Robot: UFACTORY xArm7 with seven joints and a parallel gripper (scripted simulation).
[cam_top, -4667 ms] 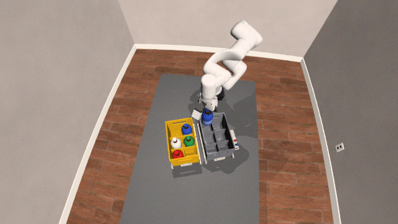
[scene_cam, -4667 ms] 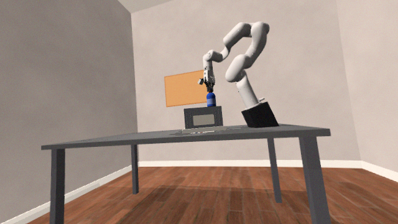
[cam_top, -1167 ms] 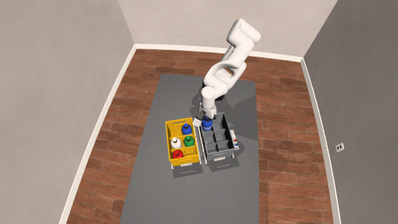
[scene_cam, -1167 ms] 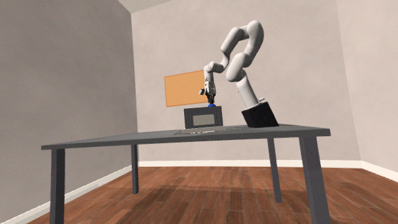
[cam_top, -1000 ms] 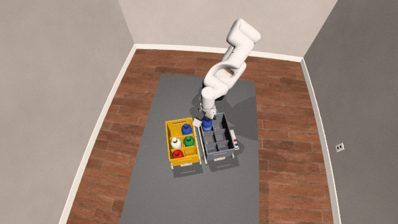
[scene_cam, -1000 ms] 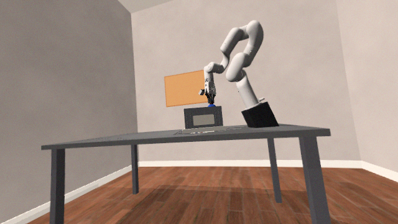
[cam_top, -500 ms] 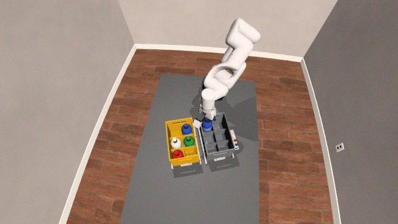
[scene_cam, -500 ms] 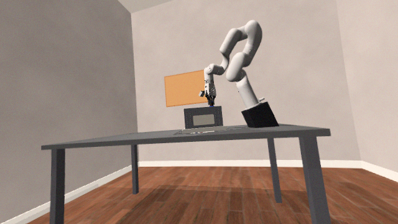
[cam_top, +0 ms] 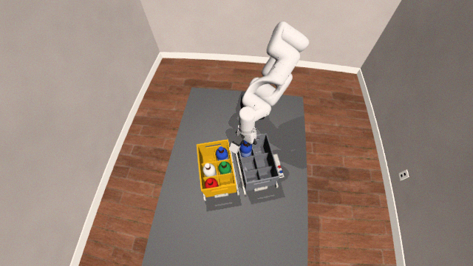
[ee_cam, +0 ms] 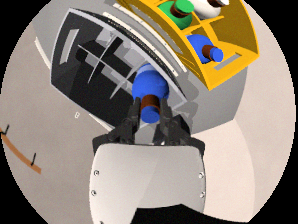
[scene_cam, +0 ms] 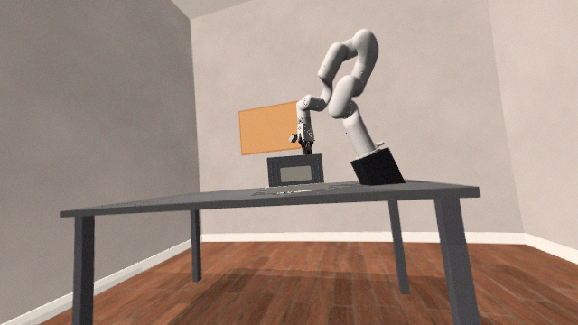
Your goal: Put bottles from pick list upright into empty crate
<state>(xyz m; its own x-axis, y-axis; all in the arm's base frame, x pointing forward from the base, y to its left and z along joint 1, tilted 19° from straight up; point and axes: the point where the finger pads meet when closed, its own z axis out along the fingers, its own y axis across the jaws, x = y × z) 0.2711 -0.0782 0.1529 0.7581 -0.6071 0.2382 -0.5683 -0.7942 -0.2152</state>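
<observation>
Toward the left long edge of the table [cam_top: 181,229] [scene_cam: 271,198] [ee_cam: 215,116], the yellow crate [cam_top: 218,191] [ee_cam: 232,75] carries four bottles: a white bottle [cam_top: 209,170] [ee_cam: 207,8] and a red bottle [cam_top: 211,183] in the left column, a blue bottle [cam_top: 222,153] [ee_cam: 196,46] and a green bottle [cam_top: 224,168] [ee_cam: 175,19] in the right. Next comes the narrow gap between the crates, with a small pale block on the wrist hanging near it.

Right of that gap is the grey crate [cam_top: 260,183] [scene_cam: 273,172] [ee_cam: 59,67], and in its left column, in the compartment closest to the table's arm-side edge, is the task's thing, the held blue bottle [cam_top: 246,149] [ee_cam: 150,87]. The jaws stand partly open, closed on its neck from two sides, directly above the body. Its long axis looks near upright, in line with the reach of the arm [cam_top: 281,66] [scene_cam: 331,62], so the coming move turns on a straight descent and release; whether the base already touches the crate floor I cannot tell. The crate's outer wall and the dividers stand close about it, and a sideways drift could catch them or tilt the bottle.

Farthest right, between the grey crate and the table's right long edge, lies the pick list [cam_top: 276,160], with red and blue marks showing; its counts are too small to read, so whether more bottles are due stays open
</observation>
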